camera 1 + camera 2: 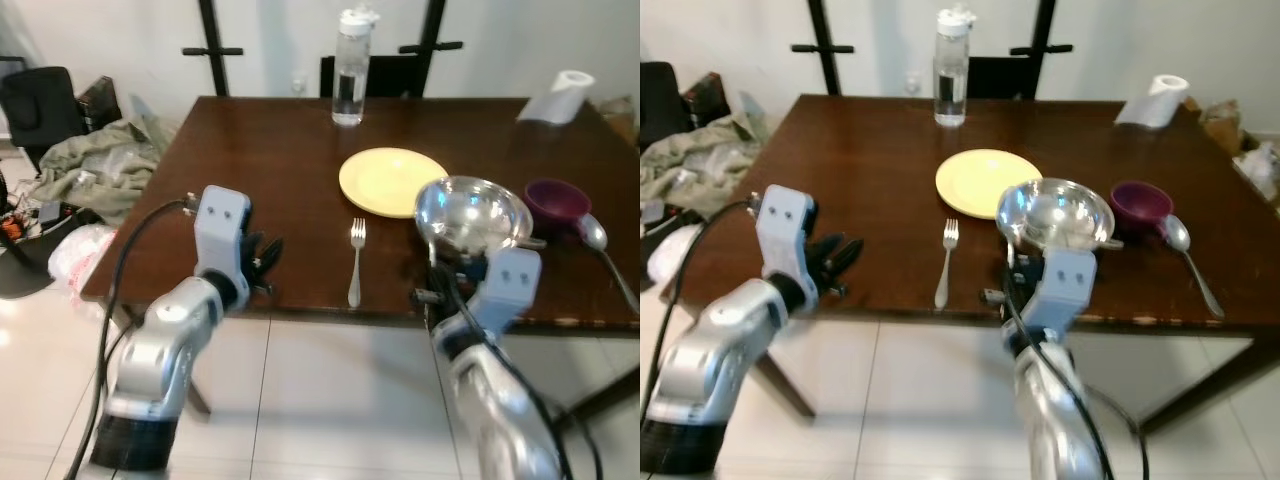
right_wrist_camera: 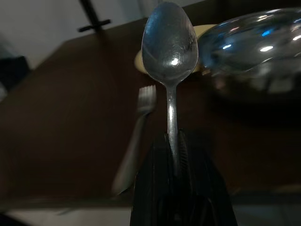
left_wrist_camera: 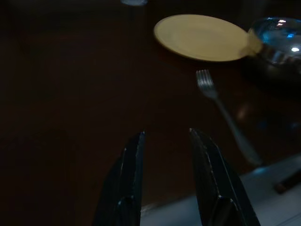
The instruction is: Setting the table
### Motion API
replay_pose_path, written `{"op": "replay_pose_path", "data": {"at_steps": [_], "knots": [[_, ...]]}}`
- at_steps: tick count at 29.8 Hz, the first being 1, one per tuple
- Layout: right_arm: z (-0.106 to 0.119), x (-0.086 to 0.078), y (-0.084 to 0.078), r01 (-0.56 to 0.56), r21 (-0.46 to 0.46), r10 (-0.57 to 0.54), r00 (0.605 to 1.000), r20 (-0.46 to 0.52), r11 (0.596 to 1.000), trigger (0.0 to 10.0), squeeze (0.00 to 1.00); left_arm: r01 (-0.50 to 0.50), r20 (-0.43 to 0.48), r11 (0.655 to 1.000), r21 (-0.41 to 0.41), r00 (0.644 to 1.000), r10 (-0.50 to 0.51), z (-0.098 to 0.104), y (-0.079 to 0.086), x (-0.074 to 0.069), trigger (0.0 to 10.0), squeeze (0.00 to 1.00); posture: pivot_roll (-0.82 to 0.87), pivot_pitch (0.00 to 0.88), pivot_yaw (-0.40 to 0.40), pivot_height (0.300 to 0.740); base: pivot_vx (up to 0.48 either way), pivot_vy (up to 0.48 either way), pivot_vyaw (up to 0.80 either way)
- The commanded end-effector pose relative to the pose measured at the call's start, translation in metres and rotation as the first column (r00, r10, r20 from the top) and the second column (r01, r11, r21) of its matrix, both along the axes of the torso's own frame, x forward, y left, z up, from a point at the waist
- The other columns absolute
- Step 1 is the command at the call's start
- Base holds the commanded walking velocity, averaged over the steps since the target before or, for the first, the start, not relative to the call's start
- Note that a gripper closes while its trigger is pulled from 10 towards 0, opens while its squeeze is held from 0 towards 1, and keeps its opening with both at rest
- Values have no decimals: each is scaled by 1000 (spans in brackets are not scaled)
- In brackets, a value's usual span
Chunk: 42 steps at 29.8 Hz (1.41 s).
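Tabletop [image 1: 260, 140] of dark brown wood already carries most of a place setting: a round pale yellow plate [image 1: 391, 180] near the middle, a silver metal fork [image 1: 356, 260] lying just beside it toward our left with its tines pointing away from us, a shiny steel bowl [image 1: 472, 212] overlapping the plate's right rim, a small dark purple bowl [image 1: 557, 198] further right, and a large metal spoon [image 1: 606, 252] lying beside that. Our right pincer [image 2: 174, 141] is pressed together on the handle of a second silver spoon [image 2: 170, 42], held upright at the near edge of the tabletop, between the fork and the steel bowl. Our left pincer [image 3: 165, 160] is spread with nothing in it, hovering over the near left part of the tabletop. We judge the setting well along; the held spoon is not yet laid down. A clear water bottle [image 1: 351, 68] and a white paper roll [image 1: 560, 96] stand at the far side.
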State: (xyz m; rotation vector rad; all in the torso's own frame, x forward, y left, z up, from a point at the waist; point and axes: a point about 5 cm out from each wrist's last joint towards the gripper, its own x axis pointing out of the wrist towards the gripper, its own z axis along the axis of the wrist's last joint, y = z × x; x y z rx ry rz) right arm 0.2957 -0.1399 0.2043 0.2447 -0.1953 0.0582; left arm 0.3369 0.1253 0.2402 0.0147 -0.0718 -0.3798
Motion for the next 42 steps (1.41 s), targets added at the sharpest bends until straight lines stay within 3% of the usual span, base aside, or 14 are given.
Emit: {"op": "replay_pose_path", "data": {"at_steps": [1,16,36,42], "knots": [[-4,-1,1,-3,-9,3,1000,-11,1000,10000,0,-19,-26,1000,3,999,19,-8,4,0,10000,0,52,142,131,740,-345,0,0],[-6,-1,2,-10,-14,10,1000,-17,1000,10000,0,-23,-30,1000,2,999,23,-8,4,1,10000,0,52,144,133,740,-339,0,0],[-8,-3,10,-70,-57,68,997,-30,996,10000,0,-64,-53,998,-26,997,62,-9,7,6,10000,0,51,149,134,740,0,0,0],[-8,-4,11,-89,-70,88,996,-22,994,10000,0,-71,-56,997,-27,996,70,-9,7,7,10000,0,50,151,133,740,0,0,766]]}}
